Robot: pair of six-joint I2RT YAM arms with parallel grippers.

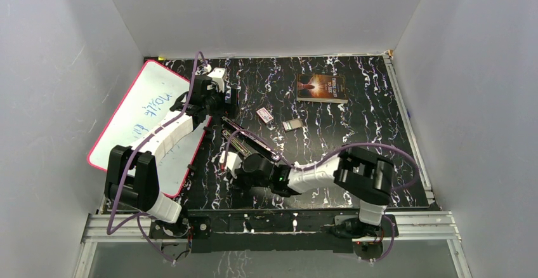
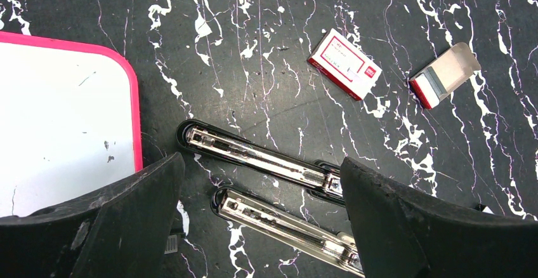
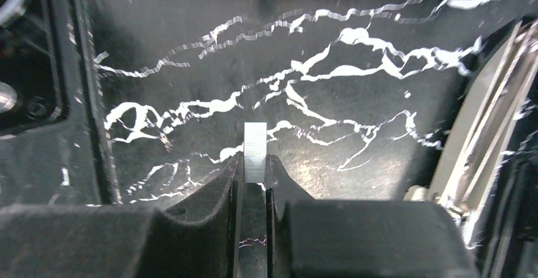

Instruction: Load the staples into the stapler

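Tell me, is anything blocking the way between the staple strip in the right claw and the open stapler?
Nothing visible does. The right gripper pinches the staples, and only table surface shows between them and the open stapler at its side.

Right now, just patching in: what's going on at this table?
The right gripper is pinching a short strip of staples between its fingertips, low over the table and just beside the stapler. The stapler lies opened out flat with its metal channel exposed, and the strip is not yet in it. The left gripper hovers open over the stapler, holding nothing. A closed staple box and an opened box lie farther back.
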